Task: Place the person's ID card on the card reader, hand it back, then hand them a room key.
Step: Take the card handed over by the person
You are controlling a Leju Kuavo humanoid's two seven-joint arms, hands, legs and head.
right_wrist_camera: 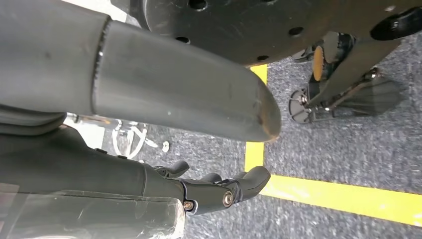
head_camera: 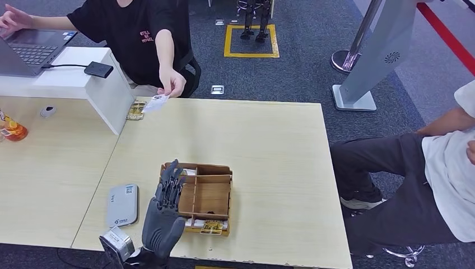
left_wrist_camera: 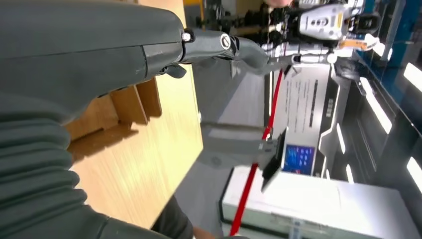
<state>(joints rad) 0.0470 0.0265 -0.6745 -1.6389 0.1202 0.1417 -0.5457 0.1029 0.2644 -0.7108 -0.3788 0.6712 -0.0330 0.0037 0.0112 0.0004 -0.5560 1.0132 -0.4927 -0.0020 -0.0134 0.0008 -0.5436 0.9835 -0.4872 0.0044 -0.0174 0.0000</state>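
Observation:
A person in a black shirt sits at the table's far side and holds out a white ID card point(head_camera: 155, 103) over the far edge. My left hand point(head_camera: 165, 210) is raised above the table's near edge, fingers stretched out and apart, holding nothing. It hovers at the left side of a wooden divider box point(head_camera: 203, 193), well short of the card. The grey card reader point(head_camera: 123, 204) lies flat just left of this hand. A gold room key point(head_camera: 212, 226) sits in the box's front slot. In the left wrist view my left hand point(left_wrist_camera: 149, 55) extends past the box point(left_wrist_camera: 124, 109). My right hand point(right_wrist_camera: 214, 191) hangs over the floor, empty.
A white counter block point(head_camera: 84, 78) with a laptop point(head_camera: 28, 47) and a black device point(head_camera: 98, 69) stands at the far left. Another gold card point(head_camera: 136, 110) lies beside it. An orange bottle point(head_camera: 11, 129) is at the left edge. A seated person point(head_camera: 425, 168) is on the right.

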